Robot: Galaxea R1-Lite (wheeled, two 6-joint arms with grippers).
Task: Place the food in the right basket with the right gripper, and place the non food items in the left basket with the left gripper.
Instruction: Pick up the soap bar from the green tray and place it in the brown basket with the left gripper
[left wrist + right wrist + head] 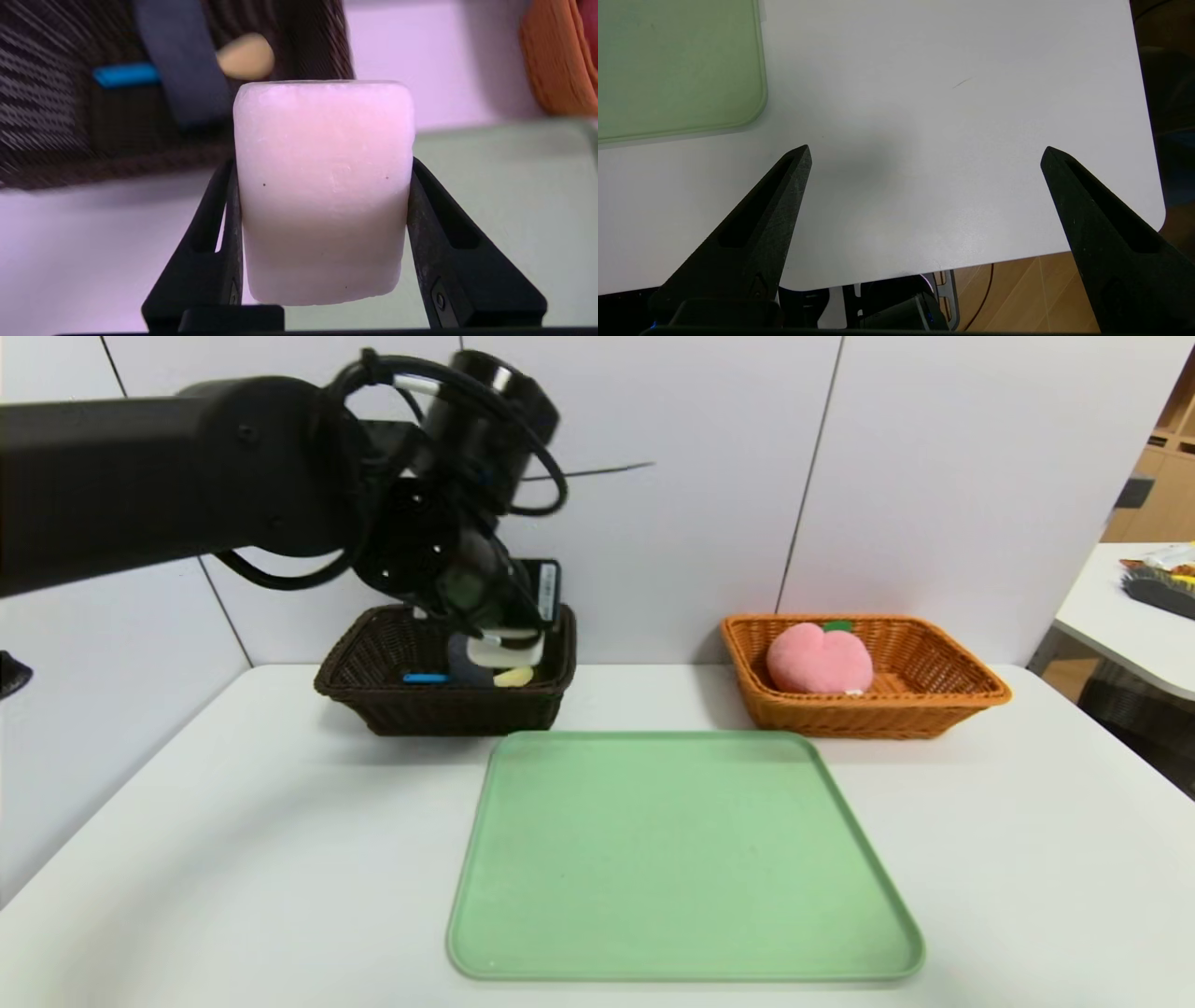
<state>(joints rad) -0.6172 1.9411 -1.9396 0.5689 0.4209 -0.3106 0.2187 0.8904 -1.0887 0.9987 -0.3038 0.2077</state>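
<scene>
Where the right gripper (927,150) hangs: over the near right part of the white surface (224,896), fingers spread wide, nothing between them, parked on its own side.
Green tray (686,859): lying flat in the middle of the surface, bare from rim to rim, just in front of the two baskets.
Left gripper (323,163): here's the busy one, reaching in from the left above the right-hand part of the dark basket, its two fingers pinching the white bar from opposite sides!
White bar (322,196): clamped between those black fingers, off the surface, one rounded face filling the left wrist camera's middle.
Dark brown basket (448,714): back left on the surface, partly screened by the arm, and it has two non-food items inside.
Grey cloth (182,60): inside that dark basket, crossing over the middle of the spoon.
Spoon (426,679): same basket, blue handle poking out left of the cloth, yellow bowl showing on the right.
Orange-tan basket (859,719): back right, well apart from the dark one.
Pink peach (819,659): sitting pretty in the left half of the orange-tan basket, green leaf (837,626) at the top.
Pale wall panels (691,541): rising behind both baskets.
</scene>
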